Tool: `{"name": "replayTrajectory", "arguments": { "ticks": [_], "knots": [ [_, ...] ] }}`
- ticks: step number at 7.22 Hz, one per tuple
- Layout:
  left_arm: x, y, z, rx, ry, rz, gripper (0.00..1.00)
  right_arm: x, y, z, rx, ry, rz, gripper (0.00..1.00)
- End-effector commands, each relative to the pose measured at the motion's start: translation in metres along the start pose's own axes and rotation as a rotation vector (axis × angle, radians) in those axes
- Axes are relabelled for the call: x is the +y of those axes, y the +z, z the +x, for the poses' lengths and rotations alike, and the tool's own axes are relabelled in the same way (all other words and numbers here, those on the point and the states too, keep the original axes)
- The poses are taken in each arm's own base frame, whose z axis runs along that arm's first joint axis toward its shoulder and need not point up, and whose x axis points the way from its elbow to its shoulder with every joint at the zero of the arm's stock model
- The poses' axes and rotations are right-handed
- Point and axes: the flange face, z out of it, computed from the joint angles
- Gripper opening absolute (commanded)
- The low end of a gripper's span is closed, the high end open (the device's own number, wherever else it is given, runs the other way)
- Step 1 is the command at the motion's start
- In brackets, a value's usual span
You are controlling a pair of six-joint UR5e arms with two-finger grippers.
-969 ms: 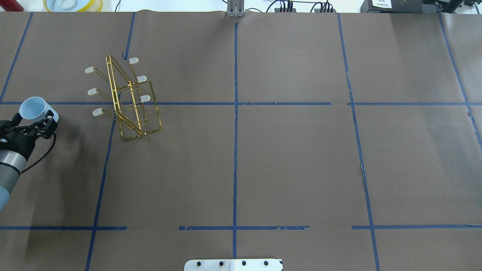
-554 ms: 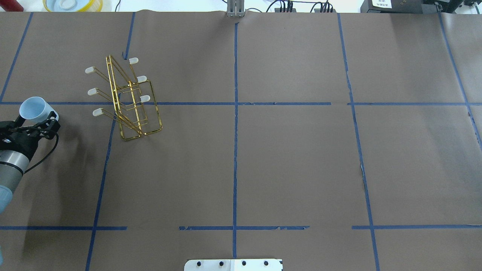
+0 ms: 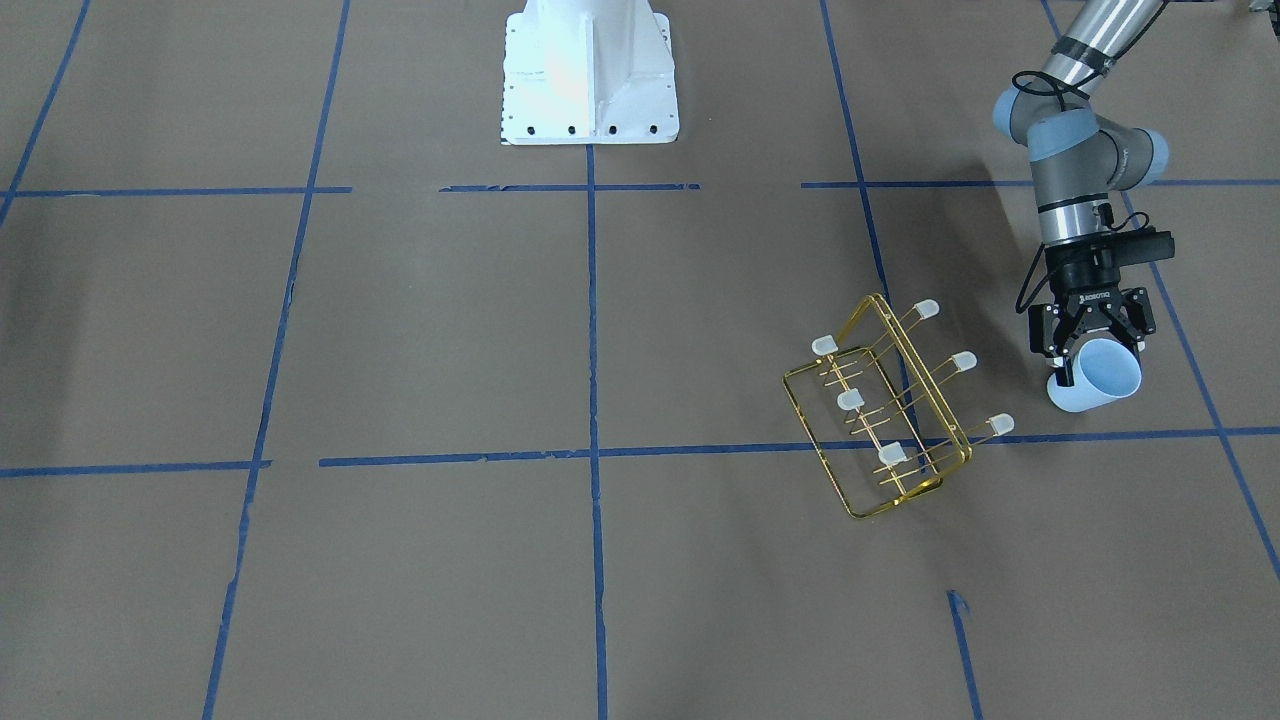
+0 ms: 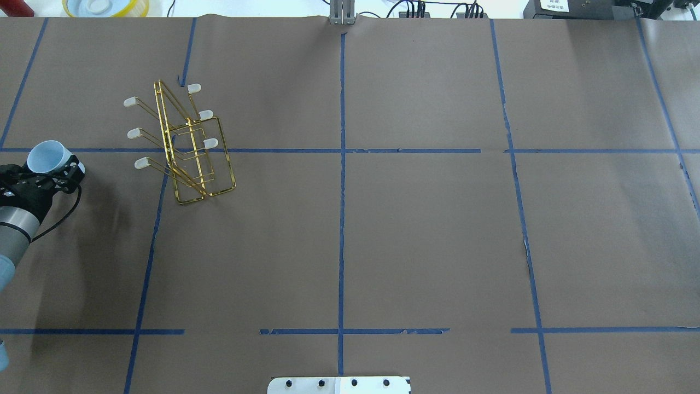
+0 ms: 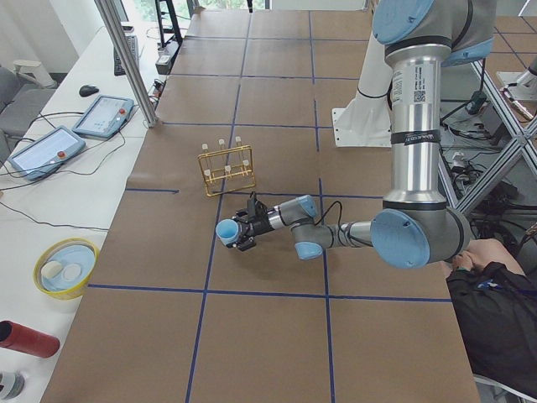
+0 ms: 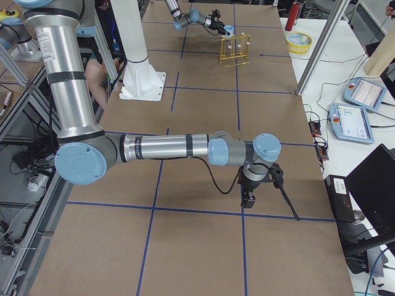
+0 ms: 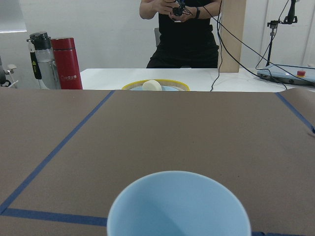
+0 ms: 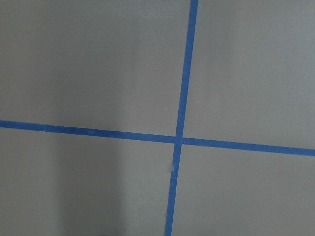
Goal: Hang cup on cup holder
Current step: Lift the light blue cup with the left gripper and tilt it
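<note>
Brown paper covers a table (image 5: 277, 336) crossed by blue tape lines, with a gold wire cup holder (image 5: 226, 168) standing on it. Nearer the camera than the cup holder and apart from it, the left gripper (image 5: 242, 233) of the large near arm is open around a pale blue cup (image 5: 224, 232) standing upright. Left of the cup holder, a white bench (image 5: 50, 210) carries two teach pendants (image 5: 102, 115), a yellow-rimmed bowl (image 5: 65, 294) and a red bottle (image 5: 29, 338).

Silver tubes (image 5: 413, 126), pale blue joints (image 3: 1075, 140), black end effector (image 3: 1097, 352) and cable (image 3: 1028, 272), white base (image 3: 590, 70)
</note>
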Motion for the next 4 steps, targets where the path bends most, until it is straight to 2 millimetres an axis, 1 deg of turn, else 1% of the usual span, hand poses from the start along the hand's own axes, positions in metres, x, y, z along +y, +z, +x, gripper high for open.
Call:
{"name": "replayTrajectory", "arguments": {
  "ticks": [1,4],
  "knots": [
    [-0.0026,0.0197,0.0040,-0.016,-0.010,0.003,1.00,0.0000,0.0000,0.0001,0.000,0.000,0.000,1.00],
    [-0.0034,0.0242,0.0034,-0.009,-0.017,-0.034,1.00,0.0000,0.0000,0.0001,0.000,0.000,0.000,1.00]
  ]
}}
